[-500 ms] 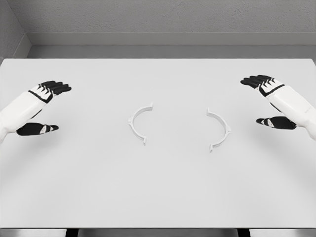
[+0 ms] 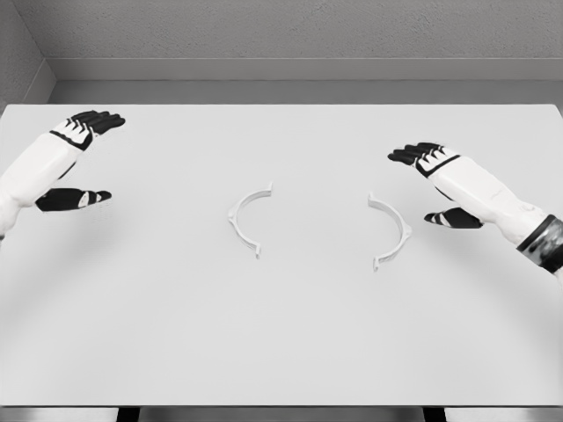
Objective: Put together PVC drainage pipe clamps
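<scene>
Right robot hand [image 2: 437, 186] slides in toward right clamp half [image 2: 392, 230], fingers spread, empty. Left robot hand [image 2: 79, 158] open, drifts back at upper left. Left clamp half [image 2: 247, 219] untouched. Grasp coming, likely.

Left arm [image 2: 26, 180]: cut by left edge behind hand | Right arm [image 2: 519, 215]: cut by right edge behind hand | Table [image 2: 281, 352]: near corners cropped

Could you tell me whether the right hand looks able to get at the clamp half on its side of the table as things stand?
Probably yes. The right hand is open beside the right clamp half, and only bare table lies between them; nothing blocks the way.
</scene>
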`<state>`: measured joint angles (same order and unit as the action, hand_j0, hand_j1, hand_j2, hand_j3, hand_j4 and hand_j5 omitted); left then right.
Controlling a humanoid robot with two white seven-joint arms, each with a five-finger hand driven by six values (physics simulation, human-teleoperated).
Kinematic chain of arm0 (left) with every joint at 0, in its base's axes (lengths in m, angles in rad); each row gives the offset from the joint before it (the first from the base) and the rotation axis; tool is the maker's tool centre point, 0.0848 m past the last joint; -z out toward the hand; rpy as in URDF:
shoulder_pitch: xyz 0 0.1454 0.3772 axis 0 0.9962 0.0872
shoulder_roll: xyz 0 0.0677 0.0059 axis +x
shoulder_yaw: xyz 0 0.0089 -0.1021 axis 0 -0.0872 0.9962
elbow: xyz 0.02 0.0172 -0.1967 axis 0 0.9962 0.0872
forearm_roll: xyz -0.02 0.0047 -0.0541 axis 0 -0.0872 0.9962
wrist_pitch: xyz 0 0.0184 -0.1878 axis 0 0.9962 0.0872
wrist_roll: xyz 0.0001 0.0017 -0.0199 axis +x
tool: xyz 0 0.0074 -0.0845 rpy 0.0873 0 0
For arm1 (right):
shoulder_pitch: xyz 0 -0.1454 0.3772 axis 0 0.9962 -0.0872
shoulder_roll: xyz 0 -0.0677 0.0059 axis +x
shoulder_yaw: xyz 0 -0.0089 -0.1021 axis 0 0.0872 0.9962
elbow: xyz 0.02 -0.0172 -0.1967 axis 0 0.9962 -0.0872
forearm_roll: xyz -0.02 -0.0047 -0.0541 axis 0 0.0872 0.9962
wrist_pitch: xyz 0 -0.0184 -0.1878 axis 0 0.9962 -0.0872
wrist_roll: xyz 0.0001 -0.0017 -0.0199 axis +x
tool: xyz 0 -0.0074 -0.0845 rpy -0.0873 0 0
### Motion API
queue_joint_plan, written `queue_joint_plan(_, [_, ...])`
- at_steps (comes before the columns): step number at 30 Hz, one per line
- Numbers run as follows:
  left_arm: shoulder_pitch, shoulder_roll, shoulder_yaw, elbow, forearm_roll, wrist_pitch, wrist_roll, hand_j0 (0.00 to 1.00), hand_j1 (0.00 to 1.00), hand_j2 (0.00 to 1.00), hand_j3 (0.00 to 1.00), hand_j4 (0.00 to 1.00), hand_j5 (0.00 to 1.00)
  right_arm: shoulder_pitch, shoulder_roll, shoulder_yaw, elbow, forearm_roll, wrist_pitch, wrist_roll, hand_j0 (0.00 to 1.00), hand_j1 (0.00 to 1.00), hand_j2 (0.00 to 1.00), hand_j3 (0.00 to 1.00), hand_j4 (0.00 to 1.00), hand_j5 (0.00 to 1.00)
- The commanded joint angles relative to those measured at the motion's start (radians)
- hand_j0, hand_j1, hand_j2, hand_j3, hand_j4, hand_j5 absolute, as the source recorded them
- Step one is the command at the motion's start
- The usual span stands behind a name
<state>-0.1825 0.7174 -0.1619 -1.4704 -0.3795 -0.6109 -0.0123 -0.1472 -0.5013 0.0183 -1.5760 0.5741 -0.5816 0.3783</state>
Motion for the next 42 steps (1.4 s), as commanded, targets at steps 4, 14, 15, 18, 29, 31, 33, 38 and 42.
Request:
queue_joint_plan(4, [-0.014,-0.052,-0.053,0.088,0.002,0.0,0.0,1.0,1.0,1.0,1.0,1.0,1.0,0.002,0.021,0.02,0.034,0.093,0.06,-0.002,1.0,1.0,1.0,1.0,1.0,1.0])
queue_joint_plan(14, [-0.097,-0.104,-0.153,0.094,-0.041,0.0,0.0,1.0,1.0,1.0,1.0,1.0,1.0,0.002,0.021,0.045,0.042,0.107,0.082,-0.002,1.0,1.0,1.0,1.0,1.0,1.0])
queue_joint_plan(15, [-0.103,-0.104,-0.154,0.094,-0.041,0.0,0.0,1.0,1.0,1.0,1.0,1.0,1.0,0.002,0.021,0.045,0.04,0.105,0.082,-0.002,1.0,1.0,1.0,1.0,1.0,1.0])
queue_joint_plan(18, [-0.114,-0.113,-0.154,0.094,-0.041,0.0,0.0,1.0,1.0,1.0,1.0,1.0,1.0,0.0,0.023,0.052,0.042,0.105,0.082,-0.002,1.0,1.0,1.0,1.0,1.0,1.0])
queue_joint_plan(29, [-0.164,-0.177,-0.238,0.101,-0.062,0.0,0.0,1.0,1.0,1.0,1.0,1.0,1.0,-0.006,0.043,0.072,0.042,0.107,0.083,0.001,1.0,1.0,1.0,1.0,1.0,1.0])
queue_joint_plan(31, [-0.164,-0.177,-0.24,0.102,-0.062,0.0,0.0,1.0,1.0,1.0,1.0,1.0,1.0,-0.006,0.043,0.077,0.042,0.107,0.083,0.001,1.0,1.0,1.0,1.0,1.0,1.0])
queue_joint_plan(33, [-0.164,-0.179,-0.254,0.104,-0.062,0.0,0.0,1.0,1.0,1.0,1.0,1.0,1.0,-0.006,0.047,0.078,0.042,0.107,0.083,0.001,1.0,1.0,1.0,1.0,1.0,1.0])
queue_joint_plan(38, [-0.178,-0.19,-0.269,0.13,-0.062,0.0,0.0,1.0,1.0,1.0,1.0,1.0,1.0,-0.006,0.05,0.081,0.04,0.109,0.083,0.001,1.0,1.0,1.0,1.0,1.0,1.0])
queue_joint_plan(42, [-0.186,-0.213,-0.271,0.156,-0.064,0.0,0.0,1.0,1.0,1.0,1.0,1.0,1.0,-0.008,0.063,0.081,0.028,0.113,0.085,0.001,1.0,1.0,1.0,1.0,1.0,1.0])
